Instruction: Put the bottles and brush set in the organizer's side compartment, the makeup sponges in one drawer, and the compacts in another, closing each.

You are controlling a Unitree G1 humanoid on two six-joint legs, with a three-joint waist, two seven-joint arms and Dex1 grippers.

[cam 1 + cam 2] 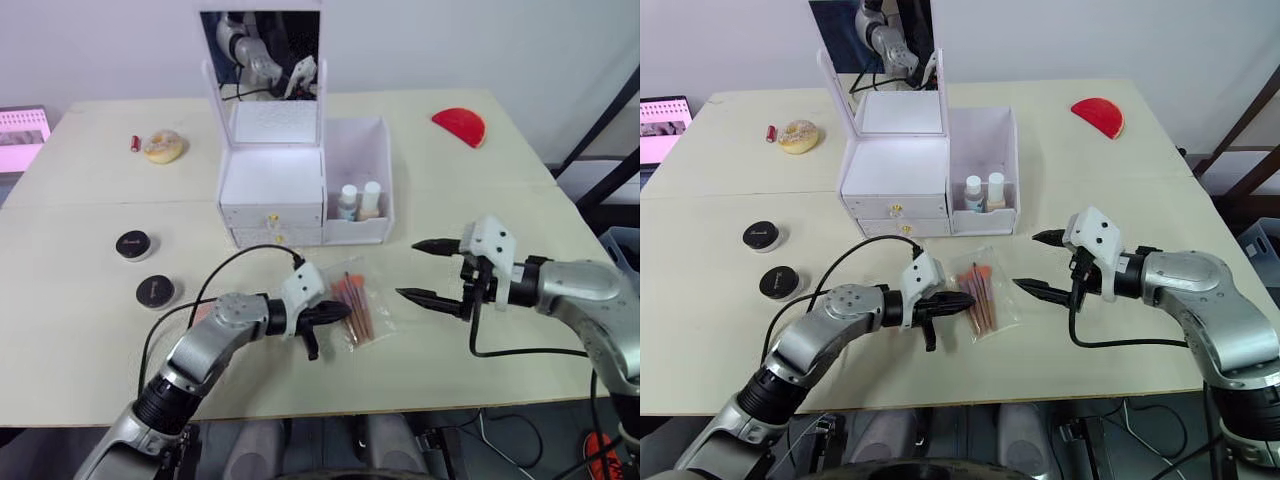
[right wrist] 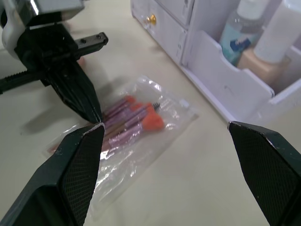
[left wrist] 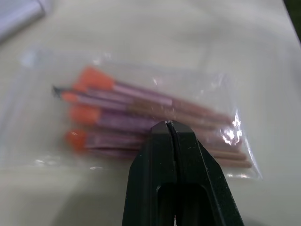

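The brush set (image 1: 353, 303), orange-tipped brushes in a clear bag, lies flat on the table in front of the white organizer (image 1: 270, 190). My left gripper (image 1: 338, 312) is shut over the brushes' handles, its fingertips (image 3: 165, 129) pressed together over the plastic. My right gripper (image 1: 408, 269) hangs wide open just right of the bag, holding nothing. Two bottles (image 1: 358, 200) stand upright in the organizer's side compartment (image 1: 360, 150). Two black round compacts (image 1: 133, 243) (image 1: 155, 291) sit on the table at the left. Both drawers (image 1: 272, 228) are shut.
The organizer's mirror lid (image 1: 262, 55) stands raised. A beige round sponge (image 1: 163, 146) and a small red item (image 1: 134, 143) lie at the back left. A red half-disc (image 1: 460, 125) lies at the back right. A pink object (image 1: 22, 135) sits at the far left edge.
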